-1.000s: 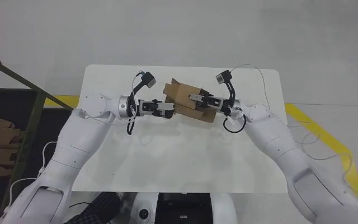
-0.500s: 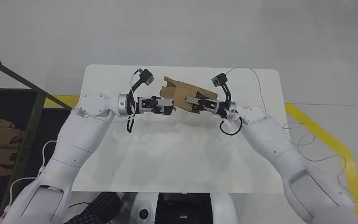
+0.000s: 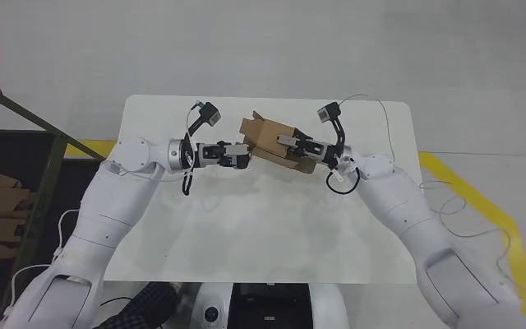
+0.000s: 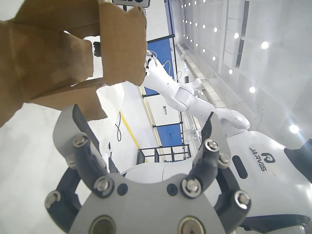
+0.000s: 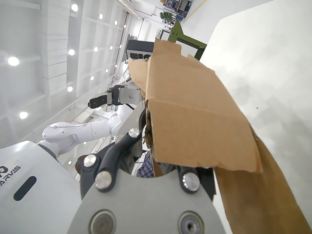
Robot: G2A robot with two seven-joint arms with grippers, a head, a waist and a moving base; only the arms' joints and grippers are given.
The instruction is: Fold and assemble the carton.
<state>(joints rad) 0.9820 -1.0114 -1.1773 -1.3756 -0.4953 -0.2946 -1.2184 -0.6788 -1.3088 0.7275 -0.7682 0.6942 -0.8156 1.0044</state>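
While the brown carton [image 3: 274, 138] is held over the far middle of the white surface [image 3: 246, 238], it is flanked by both arms. The right gripper [image 3: 289, 146] is clamped on one of the carton's side walls. In the right wrist view the cardboard [image 5: 195, 113] is seen pinched at its edge, with one finger [image 5: 137, 120] pressed against the inner face. The left gripper [image 3: 246, 155] is released, and its fingers are spread wide just short of the carton's opposite end. In the left wrist view [image 4: 142, 110] nothing is held between them. The carton [image 4: 48, 57] is seen there partly opened, with loose flaps sticking out at different angles. One lower flap [image 4: 93, 109] lies just beside a finger [image 4: 81, 120] of the left gripper, though contact cannot be made out.
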